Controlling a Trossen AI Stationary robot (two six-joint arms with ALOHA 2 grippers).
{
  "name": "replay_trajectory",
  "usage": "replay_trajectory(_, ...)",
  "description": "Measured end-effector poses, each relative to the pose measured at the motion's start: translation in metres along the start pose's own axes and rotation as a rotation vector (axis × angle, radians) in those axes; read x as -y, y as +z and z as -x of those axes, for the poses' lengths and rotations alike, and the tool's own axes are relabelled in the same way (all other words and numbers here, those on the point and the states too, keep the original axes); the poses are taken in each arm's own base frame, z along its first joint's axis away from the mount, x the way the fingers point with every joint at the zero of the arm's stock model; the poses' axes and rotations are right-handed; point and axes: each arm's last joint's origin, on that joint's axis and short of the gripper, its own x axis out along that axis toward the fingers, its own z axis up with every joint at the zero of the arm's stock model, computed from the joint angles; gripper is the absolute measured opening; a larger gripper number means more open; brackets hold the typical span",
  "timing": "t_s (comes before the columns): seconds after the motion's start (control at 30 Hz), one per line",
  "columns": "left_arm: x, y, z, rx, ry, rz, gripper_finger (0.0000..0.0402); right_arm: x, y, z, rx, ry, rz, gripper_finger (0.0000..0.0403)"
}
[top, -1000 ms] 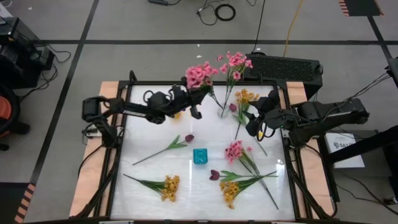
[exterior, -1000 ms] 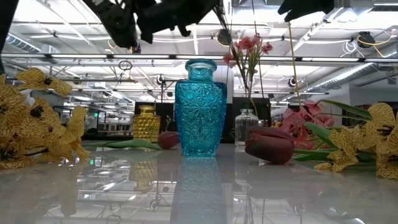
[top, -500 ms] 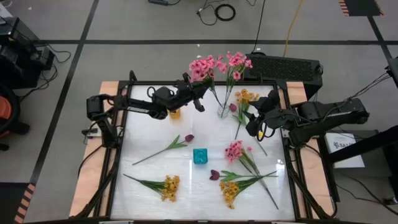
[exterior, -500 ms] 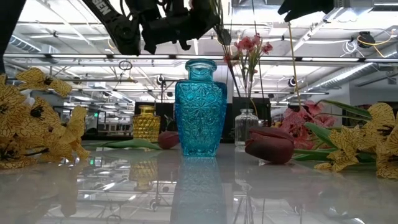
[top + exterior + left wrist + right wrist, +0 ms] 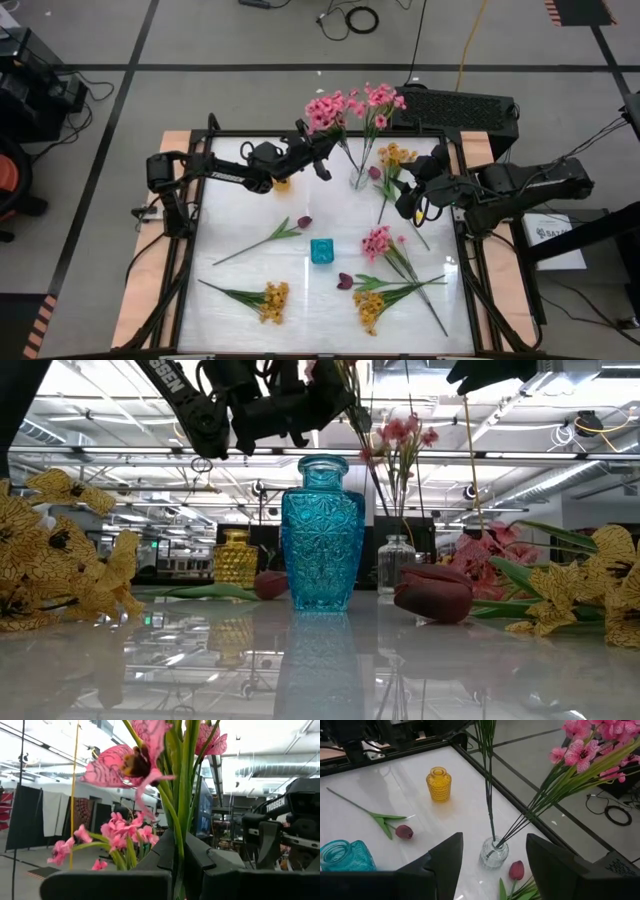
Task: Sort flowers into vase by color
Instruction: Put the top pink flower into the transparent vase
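My left gripper [image 5: 322, 152] is shut on a pink sprig [image 5: 325, 108] beside the clear vase [image 5: 358, 180] at the far middle of the table. Another pink sprig [image 5: 380, 98] stands in that vase. My right gripper [image 5: 410, 195] is open and empty, right of the vase; it also shows in the right wrist view [image 5: 494, 839]. A yellow vase [image 5: 438, 784] and a blue vase [image 5: 321, 250] stand on the table. Maroon [image 5: 303, 222], pink [image 5: 378, 242] and yellow [image 5: 270, 300] sprigs lie flat on it. My left gripper pinches the pink sprig's green stem [image 5: 181, 827] between its two fingers, below the blossoms. The fingers come about level from the table's left, across the stem. The sprig stands tilted, blossoms up, and its lower end [image 5: 492, 837] reaches into the clear vase's mouth.
More yellow sprigs [image 5: 370, 305] and a maroon bud [image 5: 345, 281] lie at the near right. A yellow sprig [image 5: 395, 155] and a maroon bud [image 5: 375, 172] lie close by my right gripper. A black frame [image 5: 250, 134] edges the table.
My left gripper has gone toward the table's right and far edge, nearer the clear vase, carrying the pink sprig. The sprig's blossoms now stand close to those of the sprig in the vase.
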Motion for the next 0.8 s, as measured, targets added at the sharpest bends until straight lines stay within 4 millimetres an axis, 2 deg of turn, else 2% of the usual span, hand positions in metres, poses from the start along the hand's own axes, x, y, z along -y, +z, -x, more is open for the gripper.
replay_trajectory(0.47, -0.0003, -0.0026, 0.0, -0.027, 0.008, -0.003, 0.0018, -0.0004, 0.0008, 0.0, 0.007, 0.003, -0.004, 0.021)
replay_trajectory(0.8, -0.0003, -0.0027, 0.0, -0.028, 0.008, -0.01, 0.0062, -0.0004, 0.0008, 0.0, 0.007, 0.004, -0.004, 0.021)
